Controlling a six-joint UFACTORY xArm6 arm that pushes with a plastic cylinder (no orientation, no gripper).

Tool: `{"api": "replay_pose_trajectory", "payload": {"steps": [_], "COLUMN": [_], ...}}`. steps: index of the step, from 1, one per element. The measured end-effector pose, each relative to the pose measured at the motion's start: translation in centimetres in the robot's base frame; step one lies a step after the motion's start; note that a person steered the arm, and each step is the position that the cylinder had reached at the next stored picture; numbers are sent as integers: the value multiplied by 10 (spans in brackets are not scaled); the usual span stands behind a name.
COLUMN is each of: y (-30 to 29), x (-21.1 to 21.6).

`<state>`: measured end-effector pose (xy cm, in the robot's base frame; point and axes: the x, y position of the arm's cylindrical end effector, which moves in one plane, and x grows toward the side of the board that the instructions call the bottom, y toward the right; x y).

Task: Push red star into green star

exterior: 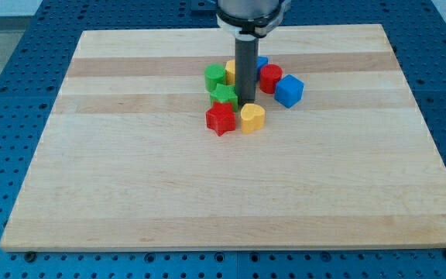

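The red star (pixel 221 118) lies near the middle of the wooden board (pixel 130 178), touching the green star (pixel 224 95) just above it. My tip (pixel 246 103) stands at the right of the green star, just above the yellow heart-shaped block (pixel 252 117), which sits to the right of the red star. The rod hides part of the blocks behind it.
A green block (pixel 215 77) sits at the cluster's upper left, with a yellow block (pixel 231 70) partly hidden by the rod. A red block (pixel 269 77), a blue cube (pixel 289 91) and a blue block (pixel 262 62) behind the rod lie to the right.
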<state>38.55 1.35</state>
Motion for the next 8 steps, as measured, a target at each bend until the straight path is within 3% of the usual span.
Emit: {"api": "replay_pose_trajectory", "payload": {"steps": [1,4,6,8], "y": [1,94,53,-31], "x": [0,28,84,95]}}
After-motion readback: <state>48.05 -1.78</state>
